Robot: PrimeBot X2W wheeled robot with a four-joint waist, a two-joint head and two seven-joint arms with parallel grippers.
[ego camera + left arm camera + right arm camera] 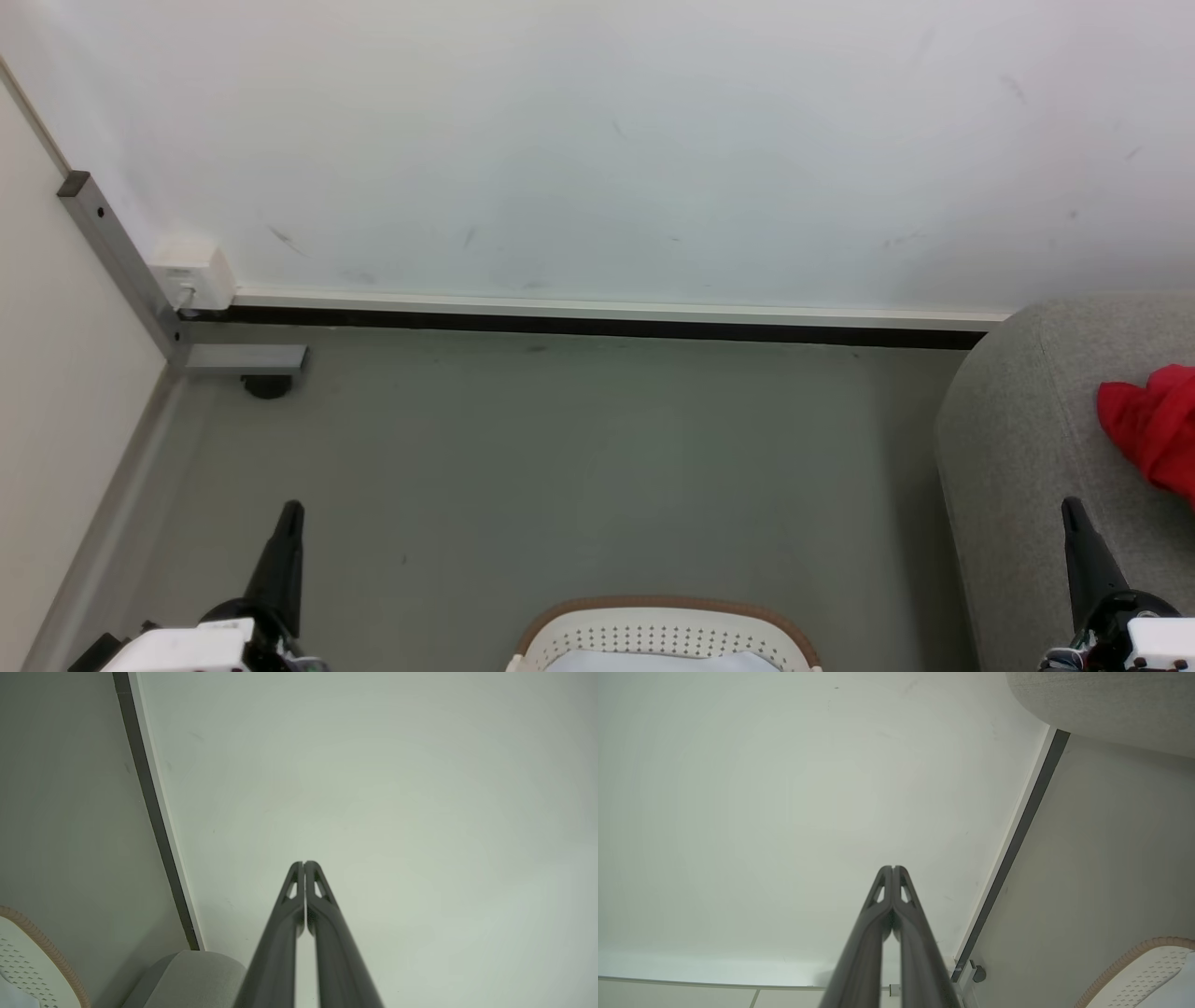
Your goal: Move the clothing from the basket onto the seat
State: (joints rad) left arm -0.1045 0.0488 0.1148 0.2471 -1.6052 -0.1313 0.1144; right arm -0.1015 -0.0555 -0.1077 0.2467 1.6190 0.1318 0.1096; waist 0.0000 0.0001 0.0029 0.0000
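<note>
- Left gripper (303,864): two dark fingers pressed flat together, tips meeting, nothing between them. It points up toward the bare white wall (397,788). In the head view it sits low on the left over the grey floor (560,467).
- Right gripper (893,868): same state, fingers closed on each other and holding nothing. In the head view its tip is in front of the seat's side.
- Why so held (judgement): the arms mirror each other, one on either side of the basket with fingers forward. Neither tip is near fabric. This reads as a neutral parked pose, not a reach.
- Basket (667,607): on the floor between the grippers, at the bottom edge of the head view. The brown rim and the perforated far wall are in frame. Something pale bluish-white lies inside, and I cannot tell what it is.
- Clothing (1153,425): a crumpled red bundle on the seat cushion, cut off by the right edge of the head view. It is well apart from the basket and lies above the right gripper's tip without touching it.
- Seat (1018,448): grey upholstery to the robot's right, with its rounded arm near the basket. That placement keeps the carry short.
- Progress (judgement): at least one garment is already on the seat. The basket's inside is mostly out of frame, so I cannot tell if more remains.
- Next, if any is left: bend at the waist to see into the basket, then open one gripper.
- Far left: a metal post (112,243) and a white wall box (191,273) by the skirting, both well clear of the arms.
</note>
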